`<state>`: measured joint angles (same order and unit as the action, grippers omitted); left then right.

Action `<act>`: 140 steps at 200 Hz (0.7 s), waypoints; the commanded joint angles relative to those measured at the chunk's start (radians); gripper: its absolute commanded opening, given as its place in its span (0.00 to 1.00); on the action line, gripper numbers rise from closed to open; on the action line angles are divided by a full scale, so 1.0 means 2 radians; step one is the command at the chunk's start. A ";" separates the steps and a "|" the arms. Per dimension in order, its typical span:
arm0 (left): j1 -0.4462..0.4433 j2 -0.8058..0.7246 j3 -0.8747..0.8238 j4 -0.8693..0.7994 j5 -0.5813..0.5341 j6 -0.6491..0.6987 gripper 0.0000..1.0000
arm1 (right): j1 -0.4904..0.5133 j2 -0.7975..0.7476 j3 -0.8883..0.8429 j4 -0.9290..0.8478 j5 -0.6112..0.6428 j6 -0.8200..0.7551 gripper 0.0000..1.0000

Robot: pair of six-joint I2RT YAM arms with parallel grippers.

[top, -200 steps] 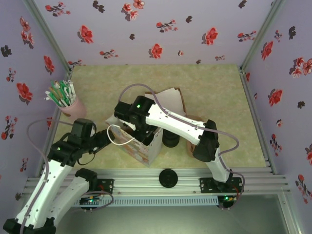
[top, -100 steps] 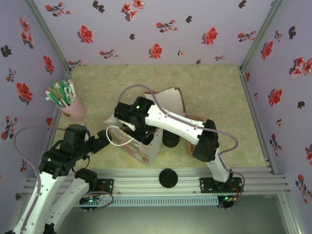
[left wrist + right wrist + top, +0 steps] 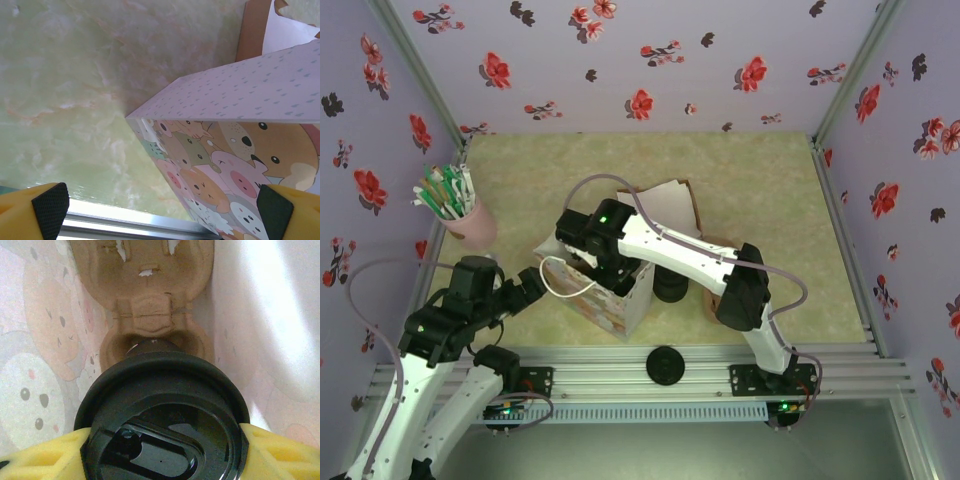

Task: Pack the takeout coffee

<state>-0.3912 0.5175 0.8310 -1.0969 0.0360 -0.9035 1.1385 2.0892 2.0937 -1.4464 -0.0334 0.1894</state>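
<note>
- Black plastic caps the takeout coffee (image 3: pixel 155 375): its round lid (image 3: pixel 160 410) sits low in the right wrist view, and a little of the dark cup wall shows beyond it.
- The right gripper (image 3: pixel 162 457) pinches the cup at the lid rim, one yellow finger on each side. A side grip like this likely serves to hang the cup upright so nothing spills.
- The cup is inside the paper bag (image 3: pixel 620 300), between its cartoon-printed walls. It is held over a brown cardboard tray (image 3: pixel 145 285) lying at the bag's bottom.
- The cup looks lined up with the tray's round well. Whether its base already touches the well cannot be told.
- From above, the right gripper (image 3: pixel 610 268) reaches down through the bag's open mouth, so the lowering step seems nearly done.
- The left gripper (image 3: pixel 160 207) has its fingers spread wide and holds nothing. Its black pads sit at the lower corners of its own view, with the bag's corner ahead of them and apart from them.
- From above, the left gripper (image 3: pixel 528 283) is just beside the bag's left side, near the white cord handle (image 3: pixel 558 283). Its place suggests it is there to steady the bag, though it grips nothing now.
- The next move probably calls for seating the cup in the well, then releasing and lifting straight up. A snag on the thin walls could tip the bag.
</note>
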 commanded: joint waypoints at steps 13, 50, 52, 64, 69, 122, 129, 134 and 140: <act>-0.002 -0.005 -0.001 -0.004 -0.010 0.007 0.99 | -0.004 -0.007 -0.016 0.024 0.006 -0.008 0.61; -0.002 -0.003 -0.003 -0.002 -0.010 0.008 0.99 | -0.005 -0.015 -0.025 0.034 0.007 -0.008 0.61; -0.003 -0.003 -0.004 -0.002 -0.010 0.008 0.99 | -0.005 -0.015 -0.026 0.034 0.007 -0.008 0.61; -0.002 -0.003 -0.005 0.000 -0.010 0.007 0.99 | -0.004 -0.015 -0.027 0.034 0.007 -0.009 0.61; -0.003 -0.003 -0.005 0.000 -0.010 0.007 0.99 | -0.005 -0.015 -0.027 0.033 0.007 -0.008 0.61; -0.003 -0.002 -0.004 0.000 -0.010 0.008 0.99 | -0.005 -0.011 -0.029 0.032 0.003 -0.007 0.62; -0.003 -0.002 -0.004 0.000 -0.010 0.008 0.99 | -0.005 -0.009 -0.029 0.031 0.002 -0.006 0.62; -0.003 -0.002 -0.004 0.000 -0.010 0.008 0.99 | -0.005 -0.009 -0.029 0.032 0.002 -0.006 0.62; -0.003 -0.002 -0.004 0.000 -0.010 0.007 0.99 | -0.005 -0.008 -0.028 0.031 0.001 -0.006 0.62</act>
<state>-0.3912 0.5175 0.8303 -1.0966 0.0360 -0.9035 1.1355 2.0869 2.0464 -1.3987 -0.0330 0.1894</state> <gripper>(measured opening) 0.991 0.652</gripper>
